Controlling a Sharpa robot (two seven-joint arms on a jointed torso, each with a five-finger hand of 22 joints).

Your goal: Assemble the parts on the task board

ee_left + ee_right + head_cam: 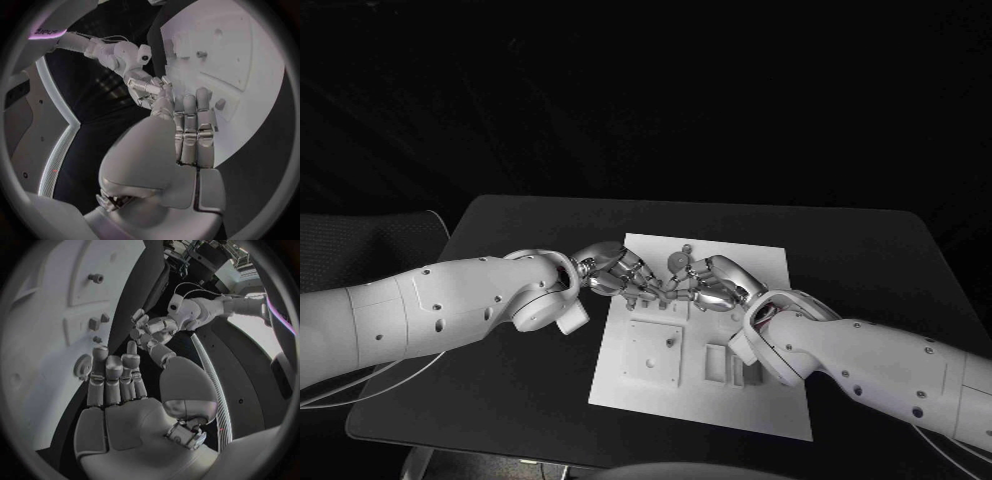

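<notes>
Meeting over the task board [646, 395], left hand [615, 272] and right hand [711, 285], fingers curled, contents unclear.

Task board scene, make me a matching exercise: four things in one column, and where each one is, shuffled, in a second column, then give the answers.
Things:
1. task board
2. left hand
3. right hand
4. black table

Places or states:
A. comes in from the right side of the head view, over the board
B. lies under the white plate
C. white plate in the middle of the table
D. comes in from the left side of the head view, over the board's left edge

Pairs: 1-C, 2-D, 3-A, 4-B
</notes>
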